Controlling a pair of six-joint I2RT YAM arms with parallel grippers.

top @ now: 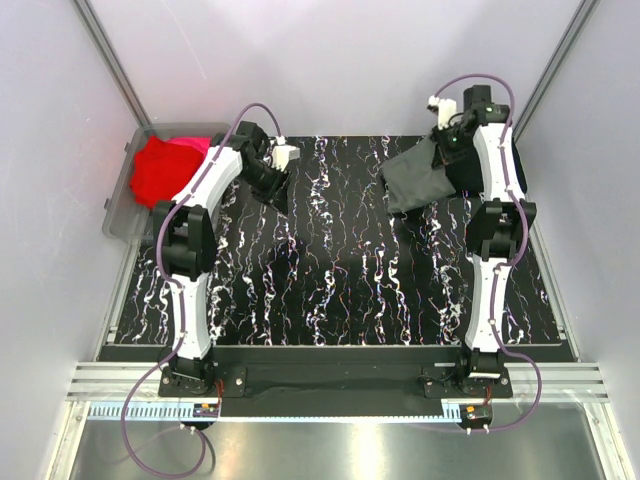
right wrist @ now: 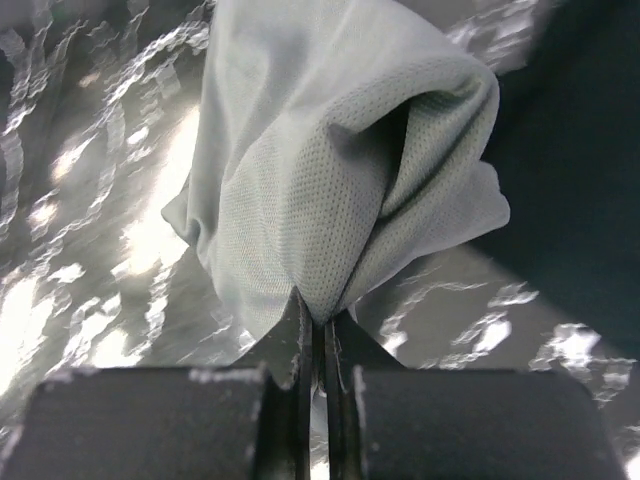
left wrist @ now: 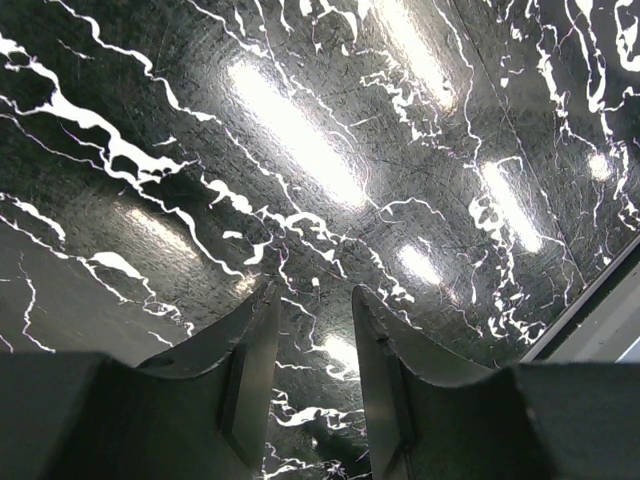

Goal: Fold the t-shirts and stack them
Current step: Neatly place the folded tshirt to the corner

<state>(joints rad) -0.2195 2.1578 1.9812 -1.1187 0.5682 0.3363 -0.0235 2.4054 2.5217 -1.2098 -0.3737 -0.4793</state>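
Note:
My right gripper [top: 447, 150] is shut on a fold of the dark grey t-shirt [top: 418, 178] and holds it hanging above the back right of the table. In the right wrist view the grey mesh cloth [right wrist: 330, 170] bunches out from between my closed fingers [right wrist: 321, 322]. A black t-shirt [top: 470, 175] lies under the right arm; in the right wrist view it is a dark patch [right wrist: 570, 150]. My left gripper [top: 281, 196] is open and empty above the table at the back left; in the left wrist view [left wrist: 312, 296] only marbled table shows between its fingers. Red and pink t-shirts [top: 165, 168] lie in the bin.
A clear plastic bin [top: 122, 212] stands off the table's back left corner, beside the left arm. The black marbled table [top: 340, 270] spreads between the arms. Grey walls with metal frame posts [top: 105, 50] close in left, right and back.

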